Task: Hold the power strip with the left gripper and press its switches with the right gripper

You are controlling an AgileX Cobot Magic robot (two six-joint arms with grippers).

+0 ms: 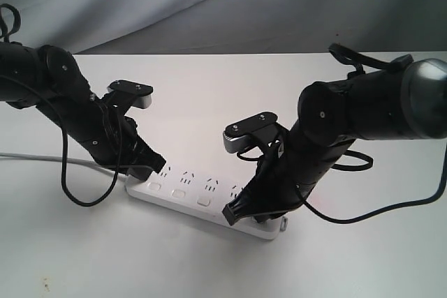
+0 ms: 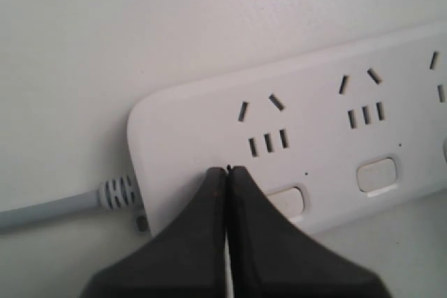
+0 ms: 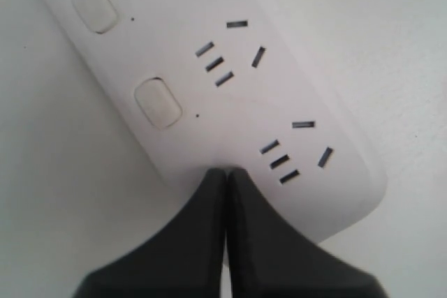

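Each with fingers together, the left gripper (image 2: pixel 228 172) touches the power strip (image 2: pixel 328 148) beside 1 switch (image 2: pixel 288 200), the right gripper (image 3: pixel 225 172) its opposite end.

The right claw (image 3: pixel 225 171) has its two black fingers (image 3: pixel 188 242) pressed together, with only a thin seam between them. Its tip is at the long edge of the white power strip (image 3: pixel 209 123), on the side of the switches. Taking the way the claw points as twelve o'clock, one socket group (image 3: pixel 230 50) is at twelve, a second socket group (image 3: pixel 297 151) near two, the nearer switch (image 3: pixel 158 102) between ten and eleven, the farther switch (image 3: pixel 92 6) at eleven. The white tabletop (image 3: pixel 56 193) lies at nine.
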